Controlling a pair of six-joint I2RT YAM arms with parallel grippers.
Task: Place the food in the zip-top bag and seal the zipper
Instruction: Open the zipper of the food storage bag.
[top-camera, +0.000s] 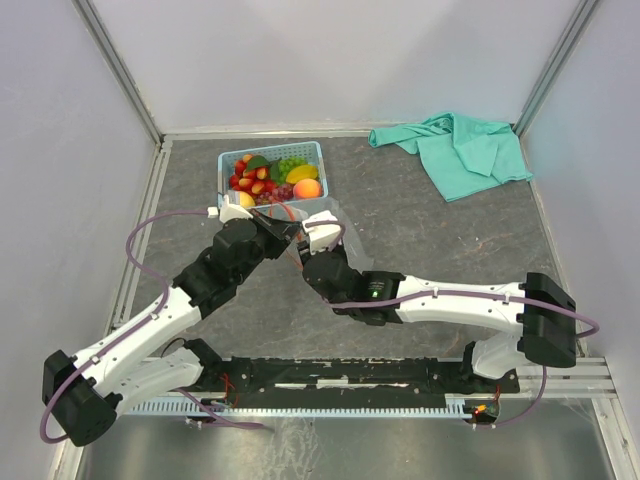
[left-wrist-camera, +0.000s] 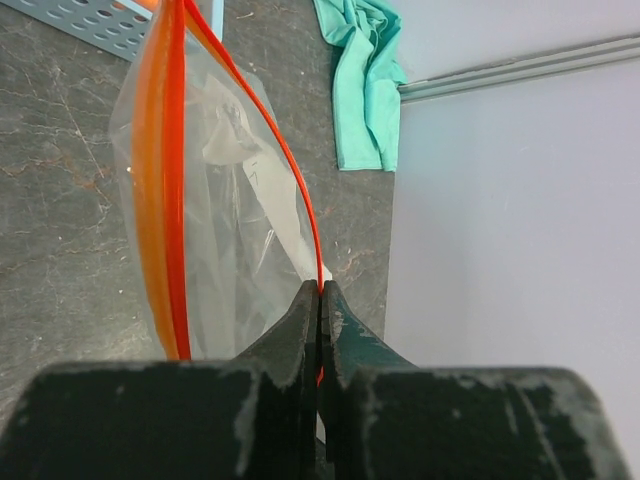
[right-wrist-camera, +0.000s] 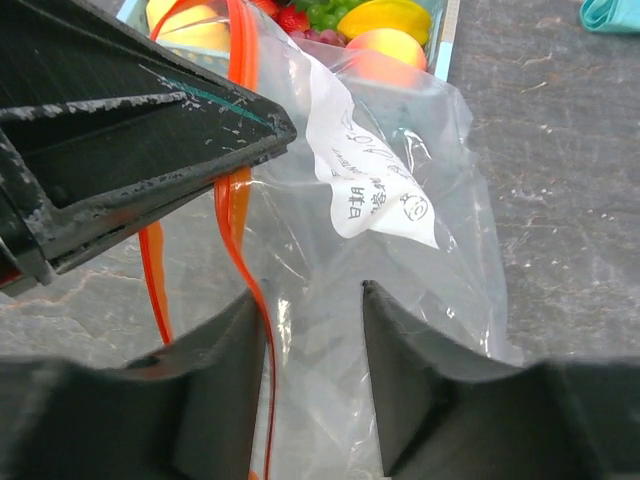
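left hand pinched tight on zipper | right hand fingers apart at bag | bag mostly hidden overhead

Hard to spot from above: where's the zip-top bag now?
Top view: the zip-top bag is mid-table, just near-side of the blue basket, its zipper pinched by the left gripper.

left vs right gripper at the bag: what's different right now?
The left gripper has its jaws shut on one strip of the zipper; the right gripper has its jaws apart, clamping nothing. The left gripper pinches that strip at its tips; the right gripper only straddles the zip-top bag, with clear film in the gap and an orange strip beside one jaw. Shared: both meet at the bag's open mouth, just in front of the basket that holds the food.
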